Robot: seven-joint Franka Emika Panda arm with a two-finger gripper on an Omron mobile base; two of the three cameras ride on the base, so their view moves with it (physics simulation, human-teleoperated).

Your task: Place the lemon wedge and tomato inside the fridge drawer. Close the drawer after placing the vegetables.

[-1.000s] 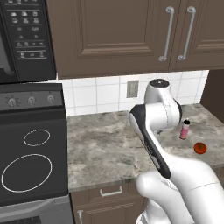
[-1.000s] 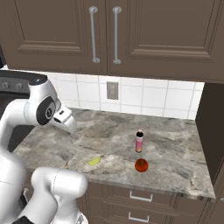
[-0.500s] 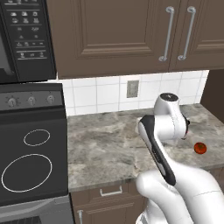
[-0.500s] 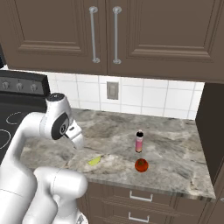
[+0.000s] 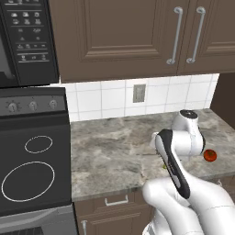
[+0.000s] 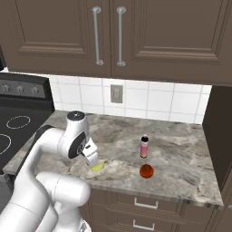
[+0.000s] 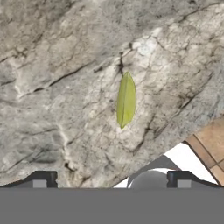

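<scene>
The lemon wedge [image 7: 126,105] lies on the marbled counter [image 6: 181,149] near its front edge, a thin yellow-green sliver. My gripper [image 7: 111,181] hovers just above it, open, with nothing between the fingertips [image 7: 40,179]. From the right base view the gripper [image 6: 94,163] points down at the lemon wedge [image 6: 98,167]. The tomato [image 6: 146,171] sits to the wedge's right, next to a slim pink bottle [image 6: 144,146]. In the left base view the tomato [image 5: 209,155] peeks out past my arm. The fridge drawer is out of view.
A black stove [image 5: 32,174] stands left of the counter. Dark wood cabinets [image 6: 108,36] hang overhead, and a dark panel [image 6: 219,136] closes the counter's right end. Drawers [image 6: 145,208] sit under the counter's front edge.
The arm has swung right and down, lowering the hand to just above the lemon wedge. Wedge, tomato and bottle lie where they were.
</scene>
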